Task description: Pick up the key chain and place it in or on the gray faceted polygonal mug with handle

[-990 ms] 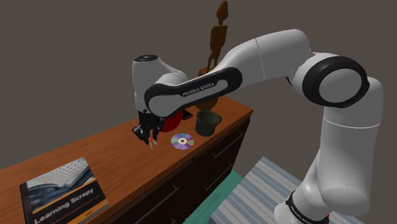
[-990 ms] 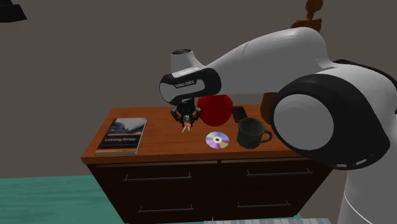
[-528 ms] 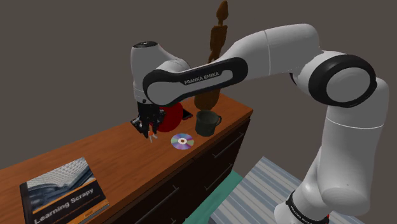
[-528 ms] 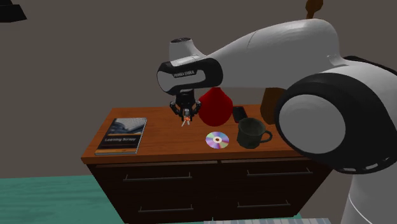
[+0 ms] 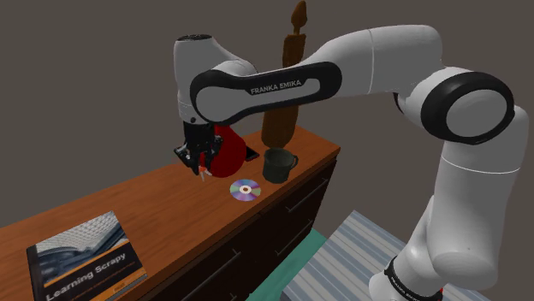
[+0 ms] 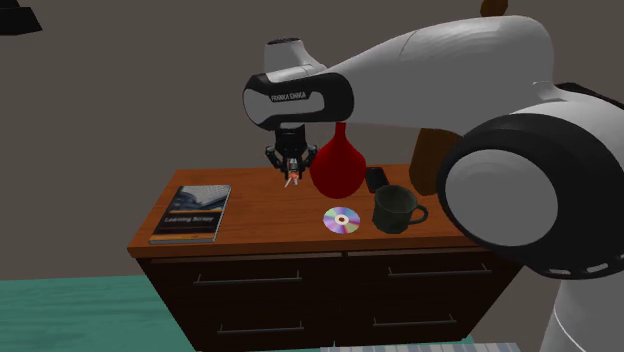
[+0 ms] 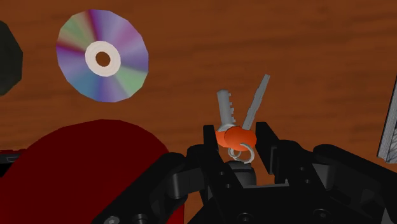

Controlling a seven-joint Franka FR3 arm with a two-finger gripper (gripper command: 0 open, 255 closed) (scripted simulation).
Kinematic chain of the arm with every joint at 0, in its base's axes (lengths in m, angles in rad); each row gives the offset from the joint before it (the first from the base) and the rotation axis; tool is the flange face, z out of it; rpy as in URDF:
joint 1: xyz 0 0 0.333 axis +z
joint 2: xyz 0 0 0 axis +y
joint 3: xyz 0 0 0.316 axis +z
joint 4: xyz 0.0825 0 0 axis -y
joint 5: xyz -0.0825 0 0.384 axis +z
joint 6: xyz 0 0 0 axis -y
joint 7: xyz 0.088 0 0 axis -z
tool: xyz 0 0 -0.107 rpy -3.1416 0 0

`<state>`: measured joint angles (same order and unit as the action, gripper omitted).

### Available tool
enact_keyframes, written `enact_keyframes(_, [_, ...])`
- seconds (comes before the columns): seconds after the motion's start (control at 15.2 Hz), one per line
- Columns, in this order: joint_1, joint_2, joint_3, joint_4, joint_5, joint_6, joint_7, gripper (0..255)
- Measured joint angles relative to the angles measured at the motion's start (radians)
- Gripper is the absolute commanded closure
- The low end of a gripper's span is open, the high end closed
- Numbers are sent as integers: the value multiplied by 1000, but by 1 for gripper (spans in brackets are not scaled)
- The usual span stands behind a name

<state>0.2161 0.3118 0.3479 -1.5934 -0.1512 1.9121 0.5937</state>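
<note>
Gripper [image 7: 236, 139] closed tight on key chain [image 7: 228, 109], keys dangling — thin hold, could slip or snag red vase [image 6: 337, 168] before reaching mug [image 6: 395, 208].

wood-grain dresser top [image 5: 154, 201], glossy iridescent disc [image 7: 102, 56], grey metallic key chain [image 7: 235, 135].

On the wooden dresser [image 5: 163, 201]: book [image 5: 86, 256], disc [image 5: 246, 190], mug [image 5: 277, 165], red vase [image 5: 229, 159].
</note>
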Motion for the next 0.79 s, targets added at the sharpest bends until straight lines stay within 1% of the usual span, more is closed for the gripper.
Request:
enact_keyframes(0.46, [3,-9,3,78,6,-87,-7,255])
enact_keyframes(0.66, [-35,-75,-6,0,31,-68,-52,255])
enact_keyframes(0.79, [-71,-145,-18,-83,58,-49,-100,255])
